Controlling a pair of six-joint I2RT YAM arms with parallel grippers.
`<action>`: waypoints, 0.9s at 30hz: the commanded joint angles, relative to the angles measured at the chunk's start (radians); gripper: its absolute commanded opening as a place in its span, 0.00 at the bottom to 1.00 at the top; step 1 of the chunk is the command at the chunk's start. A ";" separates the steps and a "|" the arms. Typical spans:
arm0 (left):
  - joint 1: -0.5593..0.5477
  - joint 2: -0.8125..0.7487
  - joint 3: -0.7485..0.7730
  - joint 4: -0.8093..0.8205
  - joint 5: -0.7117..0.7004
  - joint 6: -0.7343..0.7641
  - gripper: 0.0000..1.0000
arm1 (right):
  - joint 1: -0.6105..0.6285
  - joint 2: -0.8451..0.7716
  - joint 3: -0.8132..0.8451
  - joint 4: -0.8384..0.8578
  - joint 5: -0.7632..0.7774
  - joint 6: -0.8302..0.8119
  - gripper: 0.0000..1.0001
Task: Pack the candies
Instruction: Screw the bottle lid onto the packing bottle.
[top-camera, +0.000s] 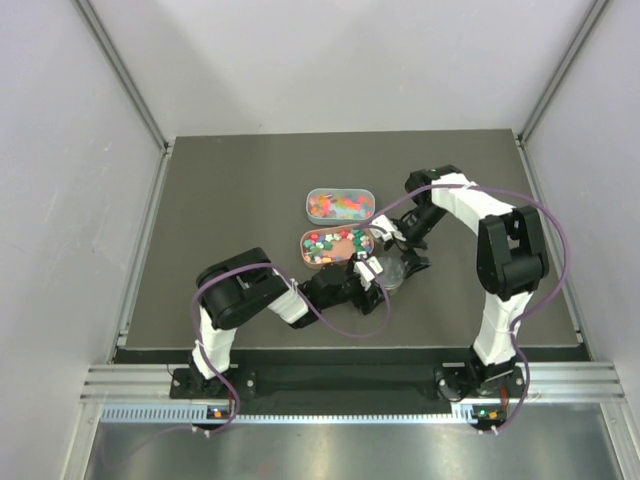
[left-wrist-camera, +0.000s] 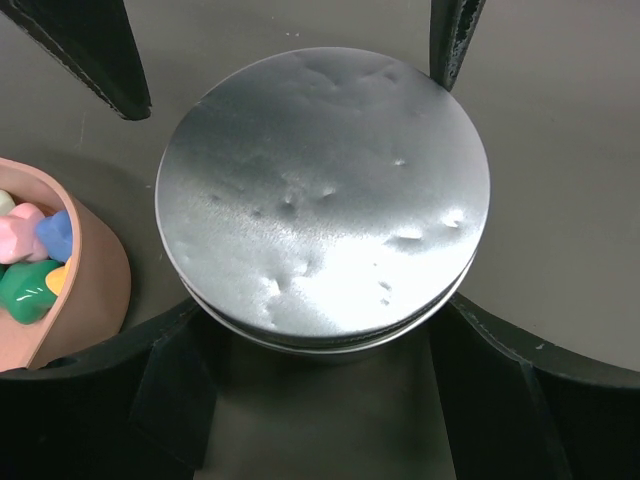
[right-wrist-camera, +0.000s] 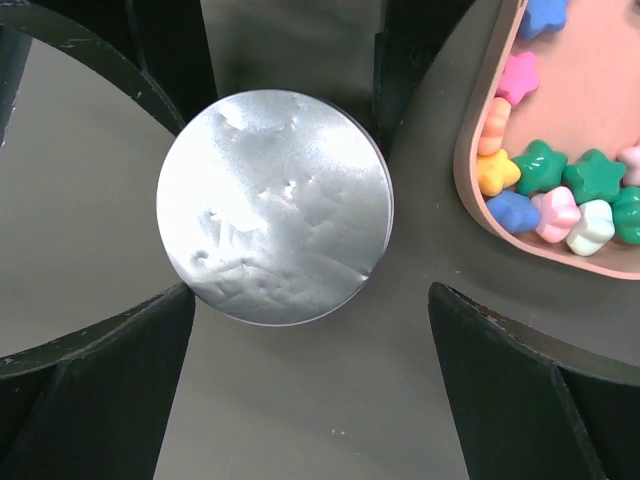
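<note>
The left jaws come from the near side and sit either side of the jar, close against it, though whether they pinch it cannot be told. The candies lie in the brown tray just left of the jar, with more in the clear tray beyond. None can be seen in the jar, whose silver lid is on. The right jaws stand wide apart at the same jar from the far side, clamped on nothing. With four fingers crowded round one small jar, a clash looks the main risk. A nudge could also tip it or slide it across the table, or shove the brown tray and spill sweets. The lid bars any packing.
</note>
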 joint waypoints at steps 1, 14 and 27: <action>-0.002 0.076 -0.038 -0.298 -0.013 0.000 0.72 | -0.004 -0.022 0.023 -0.095 -0.051 -0.035 1.00; 0.008 0.086 -0.024 -0.308 -0.016 -0.020 0.72 | 0.011 -0.190 -0.164 -0.067 -0.033 0.033 1.00; 0.008 0.076 -0.029 -0.298 -0.023 -0.022 0.72 | 0.085 -0.293 -0.387 0.086 0.026 0.235 1.00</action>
